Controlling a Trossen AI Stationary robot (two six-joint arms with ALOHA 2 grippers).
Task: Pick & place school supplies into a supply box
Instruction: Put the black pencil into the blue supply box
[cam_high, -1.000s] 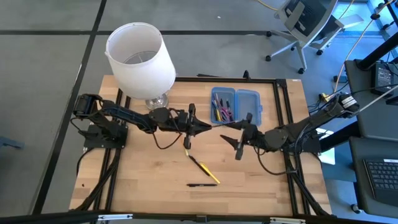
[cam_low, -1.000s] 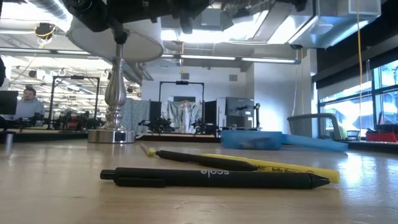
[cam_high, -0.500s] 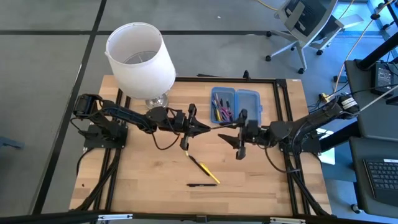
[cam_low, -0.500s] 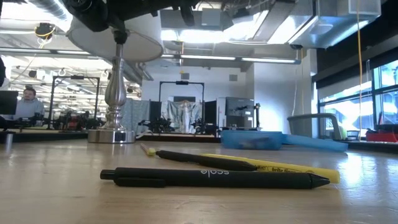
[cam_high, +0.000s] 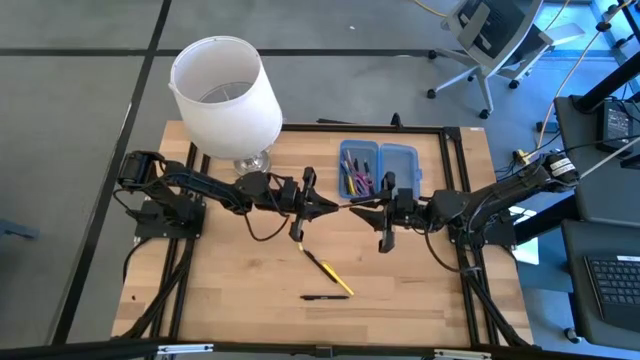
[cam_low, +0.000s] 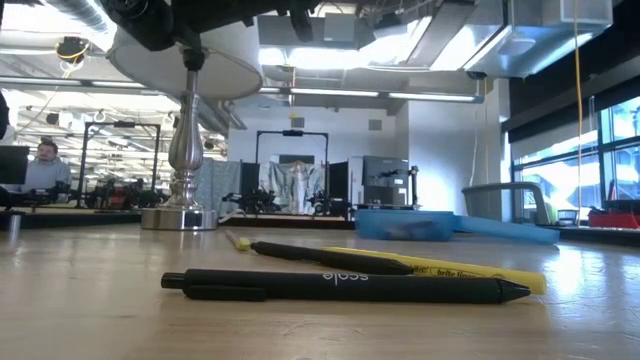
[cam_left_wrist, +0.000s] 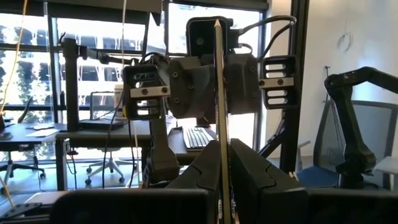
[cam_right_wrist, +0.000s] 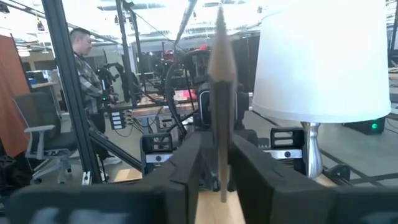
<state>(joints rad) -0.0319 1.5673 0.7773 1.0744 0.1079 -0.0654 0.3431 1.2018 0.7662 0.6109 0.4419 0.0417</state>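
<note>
My left gripper (cam_high: 330, 205) and my right gripper (cam_high: 362, 208) face each other tip to tip above the middle of the table. A thin tan pencil (cam_high: 346, 204) runs level between them, and my left gripper is shut on it while my right gripper is still closing. The pencil also shows in the left wrist view (cam_left_wrist: 218, 93) and the right wrist view (cam_right_wrist: 219, 56). The open blue pencil case (cam_high: 380, 170) lies just beyond them with several pens in its left half. A yellow pen (cam_high: 337, 277), a dark pen (cam_high: 313, 258) and a black pen (cam_high: 325, 297) lie flat on the table nearer the front. My left gripper pinches one end of the pencil (cam_left_wrist: 222, 186) between its two fingers. The fingers come level from the table's left and lie along the pencil, which sticks out toward my right gripper, clear of the table. My right gripper has the pencil's other end (cam_right_wrist: 219, 163) between its two fingers, which come level from the table's right and lie along it. The pencil's point is toward my right gripper.
A lamp with a white shade (cam_high: 225, 95) stands at the far left on a metal base (cam_low: 180, 215). The table's black frame (cam_high: 452, 180) runs along its edges. In the low view the black pen (cam_low: 340, 287) and the yellow pen (cam_low: 450, 268) lie in front, with the case (cam_low: 410, 225) behind.
My right gripper has risen a little and been closing on the pencil's free end. My left gripper has kept the pencil level and still.
</note>
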